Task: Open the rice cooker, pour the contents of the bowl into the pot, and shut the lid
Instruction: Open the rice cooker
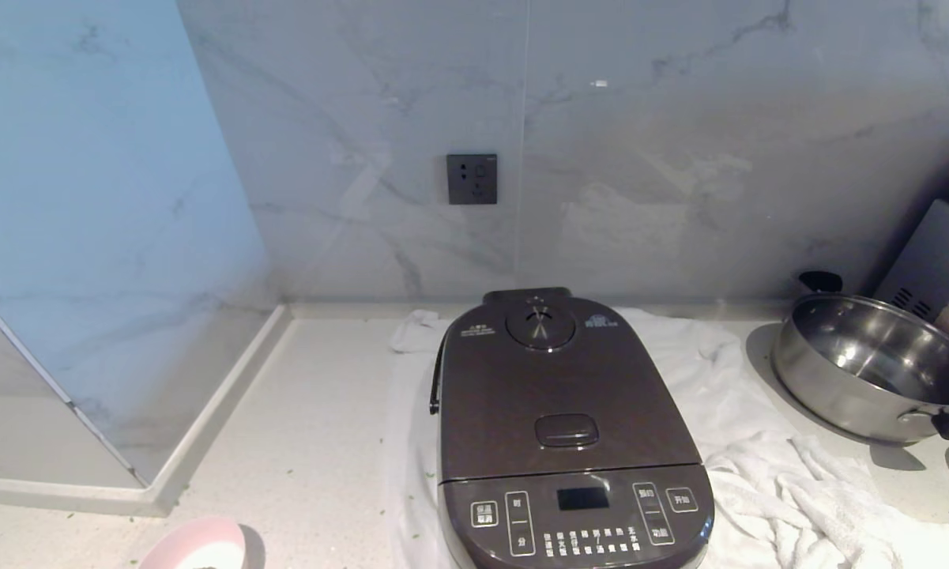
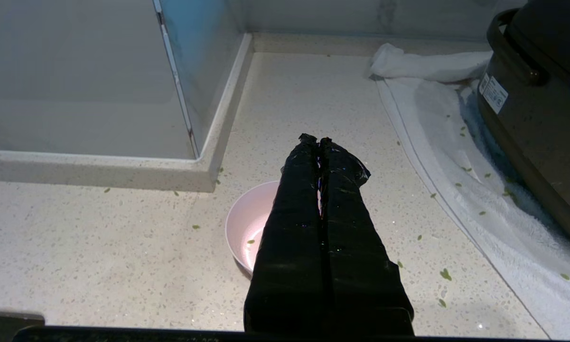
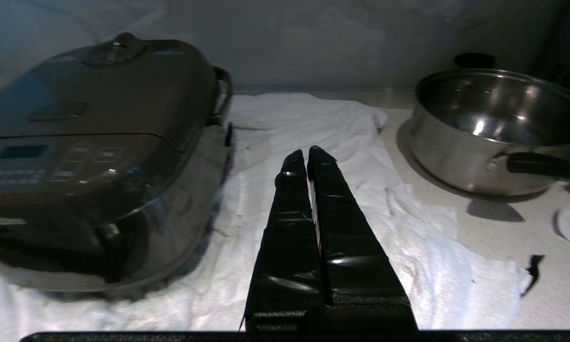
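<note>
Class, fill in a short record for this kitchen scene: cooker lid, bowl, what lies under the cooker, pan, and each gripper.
lid: closed on the rice cooker
bowl: pink, on the counter left of the cooker
under cooker: white towel
steel pan: right of cooker, looks empty
left gripper: shut, above the bowl
right gripper: shut, over the towel between cooker and pan

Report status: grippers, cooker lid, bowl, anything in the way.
Left gripper shut, empty, above the pink bowl. Right gripper shut, empty, over the white towel. Rice cooker lid closed. Nothing blocking the lid.
</note>
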You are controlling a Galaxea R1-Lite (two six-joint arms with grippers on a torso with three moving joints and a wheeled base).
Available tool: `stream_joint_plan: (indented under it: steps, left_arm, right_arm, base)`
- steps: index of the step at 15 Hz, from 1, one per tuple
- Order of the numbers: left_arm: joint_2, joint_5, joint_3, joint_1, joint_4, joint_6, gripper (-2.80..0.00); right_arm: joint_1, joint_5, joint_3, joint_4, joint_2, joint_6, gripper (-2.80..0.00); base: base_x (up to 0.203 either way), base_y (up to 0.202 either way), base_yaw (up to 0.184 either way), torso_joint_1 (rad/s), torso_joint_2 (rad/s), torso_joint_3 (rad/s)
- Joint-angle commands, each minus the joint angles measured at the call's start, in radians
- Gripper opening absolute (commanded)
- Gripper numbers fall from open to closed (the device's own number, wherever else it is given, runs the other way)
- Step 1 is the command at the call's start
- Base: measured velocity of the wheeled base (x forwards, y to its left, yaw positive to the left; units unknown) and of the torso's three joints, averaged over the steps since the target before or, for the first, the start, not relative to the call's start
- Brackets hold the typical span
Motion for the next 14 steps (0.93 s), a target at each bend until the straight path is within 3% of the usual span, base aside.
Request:
stream_joint_plan:
  steps: [1, 8, 10, 12, 14]
  left_arm:
    - [0.002, 0.0, 0.0, 0.0, 0.0, 0.0, -2.8]
    - [0.002, -0.001, 0.0, 0.0, 0.0, 0.0, -2.8]
    - [0.002, -0.001, 0.0, 0.0, 0.0, 0.0, -2.8]
    - [0.002, -0.001, 0.0, 0.0, 0.0, 0.0, -2.8]
    - [0.002, -0.001, 0.0, 0.0, 0.0, 0.0, -2.8]
  right_arm:
    - [0.0, 0.045, -0.084, 0.012, 0.122, 0.01, -2.8]
    - [0.018, 0.272, -0.373, -0.012, 0.669, 0.039, -2.8]
    - [0.125, 0.311, -0.466, -0.022, 0.82, 0.101, -2.8]
    - [0.25, 0.271, -0.507, -0.027, 0.94, 0.134, -2.8]
    - [0.407, 0.098, -0.535, -0.03, 1.024, 0.164, -2.8]
  base:
    - [0.0, 0.0, 0.0, 0.0, 0.0, 0.0]
    - [0.0, 0.0, 0.0, 0.0, 0.0, 0.0]
    - [0.0, 0.0, 0.0, 0.0, 0.0, 0.0]
    - [0.0, 0.0, 0.0, 0.0, 0.0, 0.0]
    - [0.0, 0.0, 0.0, 0.0, 0.0, 0.0]
